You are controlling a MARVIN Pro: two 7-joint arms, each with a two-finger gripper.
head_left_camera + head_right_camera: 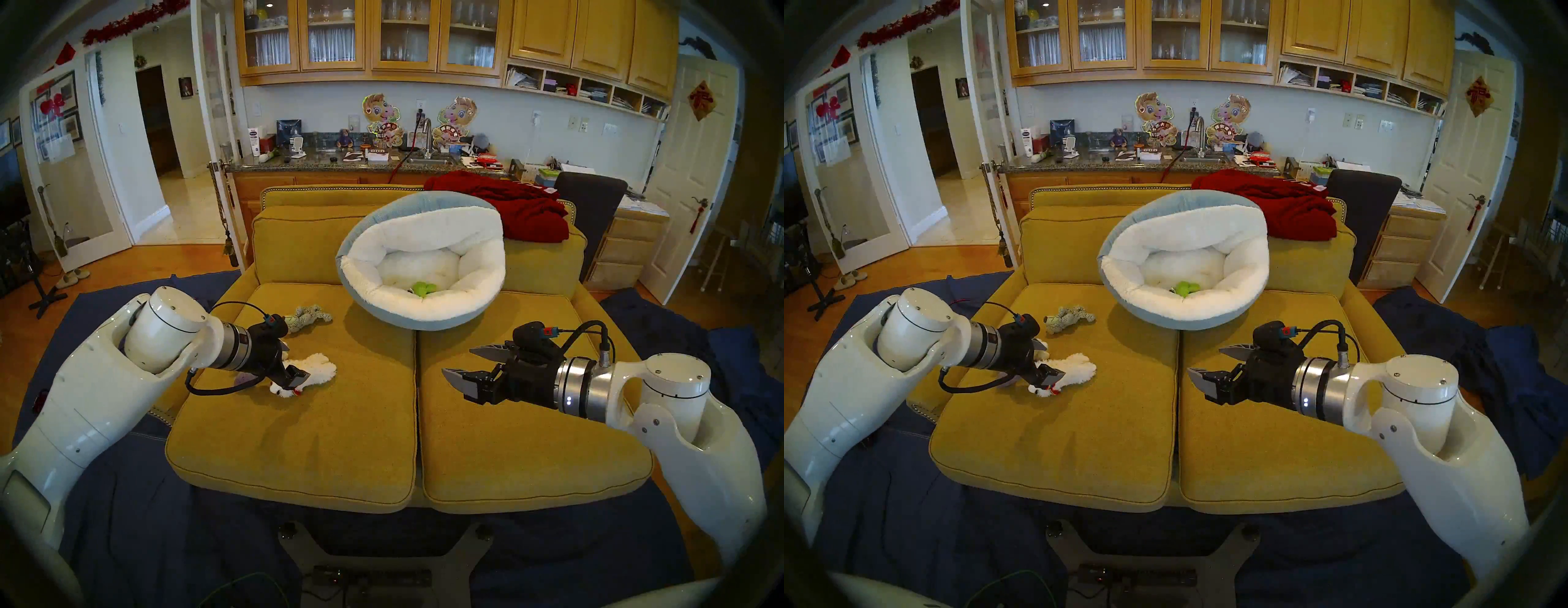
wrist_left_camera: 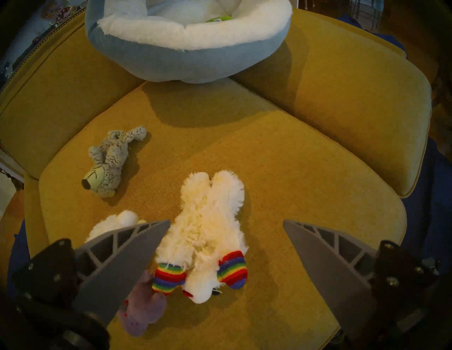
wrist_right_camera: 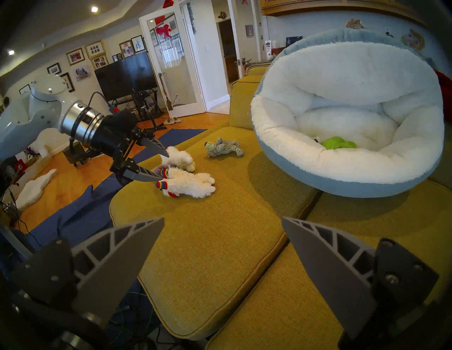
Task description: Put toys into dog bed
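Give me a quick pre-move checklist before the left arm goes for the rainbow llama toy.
1. Left gripper open: ok, jaws spread wide.
2. Llama lined up between the fingers: ok in the left wrist view, though it sits nearer the left finger.
3. Neighbours clear of the grasp: not ok, the purple-grey plush and the white lamb lie right against the llama, near that finger.
4. Grey-beige plush out of the way: ok, apart on the cushion.
5. Dog bed has room: ok, only the green cactus shows inside.
6. Right gripper clear of the path: ok, open, above the other seat cushion.
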